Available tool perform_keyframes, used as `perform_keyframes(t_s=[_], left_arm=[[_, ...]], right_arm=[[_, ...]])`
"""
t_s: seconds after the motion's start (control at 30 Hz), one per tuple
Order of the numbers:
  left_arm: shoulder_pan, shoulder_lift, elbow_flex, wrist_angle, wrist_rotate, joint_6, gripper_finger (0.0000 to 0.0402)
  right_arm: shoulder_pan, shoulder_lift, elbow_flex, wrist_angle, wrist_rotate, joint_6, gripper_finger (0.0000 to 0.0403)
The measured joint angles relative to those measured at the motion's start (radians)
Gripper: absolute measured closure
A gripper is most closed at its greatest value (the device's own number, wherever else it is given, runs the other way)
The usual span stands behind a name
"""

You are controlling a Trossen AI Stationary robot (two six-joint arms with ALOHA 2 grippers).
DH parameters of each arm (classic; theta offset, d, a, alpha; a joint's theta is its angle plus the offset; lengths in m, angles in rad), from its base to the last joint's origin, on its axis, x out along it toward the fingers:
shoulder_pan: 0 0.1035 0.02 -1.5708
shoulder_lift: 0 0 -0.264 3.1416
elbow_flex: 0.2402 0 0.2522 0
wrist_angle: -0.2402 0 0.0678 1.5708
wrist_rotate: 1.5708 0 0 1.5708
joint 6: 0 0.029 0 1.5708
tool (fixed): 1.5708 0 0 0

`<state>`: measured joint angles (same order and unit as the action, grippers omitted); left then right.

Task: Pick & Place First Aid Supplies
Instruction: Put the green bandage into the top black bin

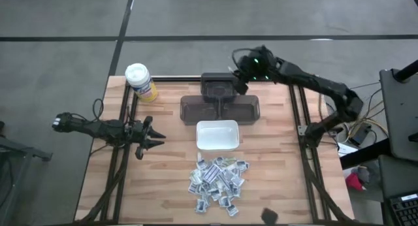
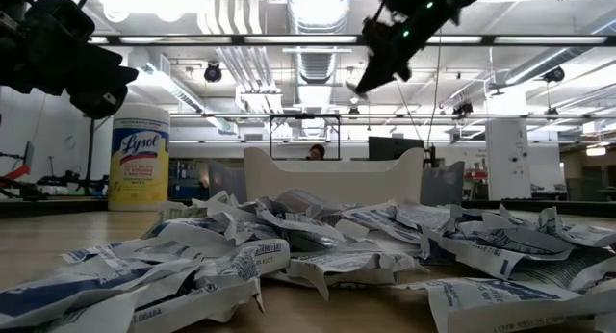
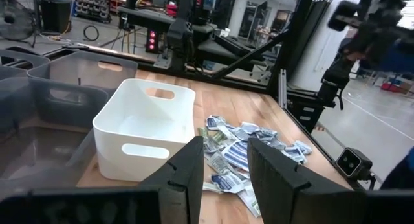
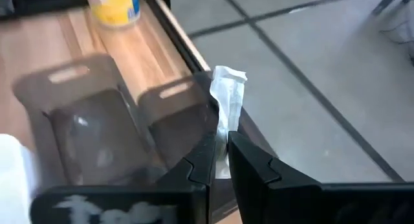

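Note:
The first aid supplies [image 1: 219, 179] are small white and grey packets lying in a loose pile on the wooden table, near its front edge; they also show in the left wrist view [image 3: 249, 149]. A white dish [image 1: 217, 136] stands just beyond the pile. My right gripper [image 1: 239, 83] hangs high over the dark bins [image 1: 219, 108] at the far side, shut on one white packet [image 4: 228, 98]. My left gripper [image 1: 153, 138] stays at the table's left, open with nothing in it [image 3: 226, 169], pointing level toward the dish. My right gripper pinches one end of the white packet [image 4: 224, 134] between its two fingers. The fingers slant downward, coming from the table's right side. The rest of the packet sticks out past the fingertips, lifted clear above the dark bins.
A yellow canister with a white lid [image 1: 140, 82] stands at the far left corner. Two dark see-through bins [image 4: 97, 133] sit side by side behind the white dish, with a smaller dark bin [image 1: 217, 87] beyond them. Bare wood lies left and right of the pile.

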<state>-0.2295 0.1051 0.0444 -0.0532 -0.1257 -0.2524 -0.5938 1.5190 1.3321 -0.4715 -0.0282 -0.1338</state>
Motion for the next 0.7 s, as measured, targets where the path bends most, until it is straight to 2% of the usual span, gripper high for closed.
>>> perform_keyframes(t_s=[0.1,0.3,0.7], left_arm=[[0.0,0.0,0.0,0.0,0.0,-0.023,0.0287],[0.0,0.0,0.0,0.0,0.0,-0.039,0.0287],[0.0,0.0,0.0,0.0,0.0,-0.044,0.0287]], right_arm=[[-0.043,0.105,0.087,-0.067,-0.057,-0.05,0.0365],[-0.083,0.279,0.215,-0.146,-0.08,-0.111,0.0365],[-0.095,0.511,0.333,-0.261,-0.085,-0.167,0.0365]])
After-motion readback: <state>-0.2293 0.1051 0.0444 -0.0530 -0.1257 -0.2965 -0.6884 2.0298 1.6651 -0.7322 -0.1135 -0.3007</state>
